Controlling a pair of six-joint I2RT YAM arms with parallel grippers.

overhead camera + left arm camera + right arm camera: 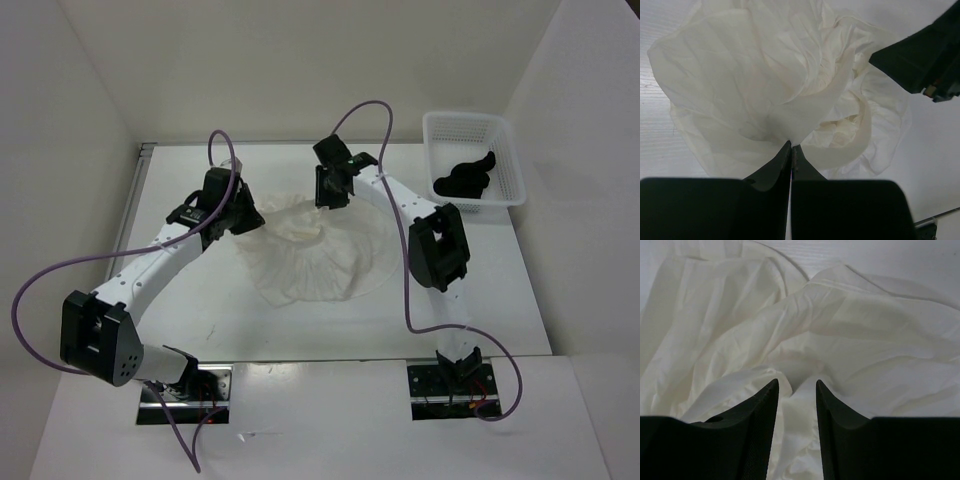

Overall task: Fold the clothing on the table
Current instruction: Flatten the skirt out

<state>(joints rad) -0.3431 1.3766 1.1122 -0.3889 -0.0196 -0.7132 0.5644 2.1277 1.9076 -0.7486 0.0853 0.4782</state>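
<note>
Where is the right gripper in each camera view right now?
Top external: right gripper upper centre, at the far edge of the clothing.
Left wrist: right gripper at the upper right, black, over the clothing.
Right wrist: right gripper bottom centre, jaws apart.
Shared landmark: the white clothing, in all three.
</note>
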